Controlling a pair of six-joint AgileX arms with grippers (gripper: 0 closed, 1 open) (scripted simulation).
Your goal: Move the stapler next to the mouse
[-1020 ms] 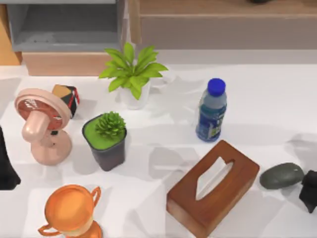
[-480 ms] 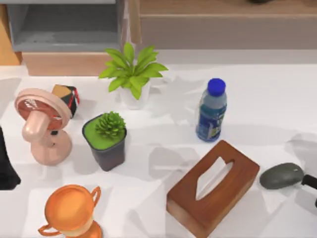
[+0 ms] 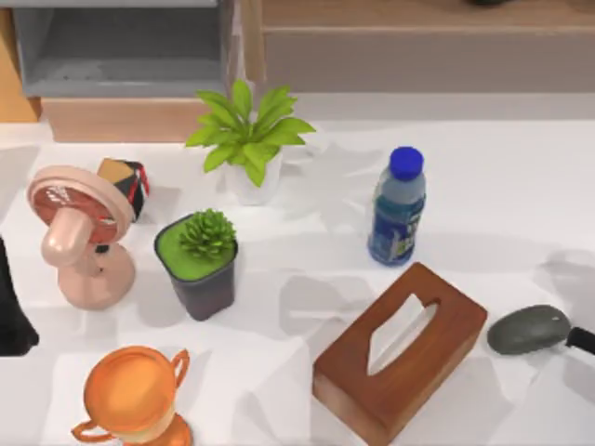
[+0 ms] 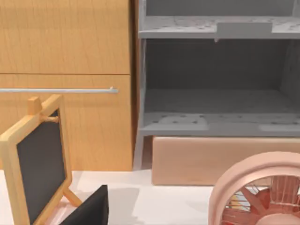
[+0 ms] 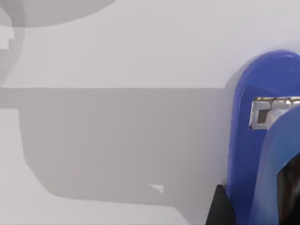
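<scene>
Retreating rightward, my right hand (image 3: 582, 339) now shows in the top view just beside the mouse (image 3: 528, 328) at the table's right edge. Its wrist view has the stapler (image 5: 262, 140) close; whether it's clamped, I cannot tell. Left arm parked.

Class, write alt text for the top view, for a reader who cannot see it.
A white table seen from above holds a wooden tissue box with a dark grey-green mouse just to its right. Behind them stands a blue-capped bottle; to the left are two potted plants, a pink fan and an orange trophy cup.
</scene>
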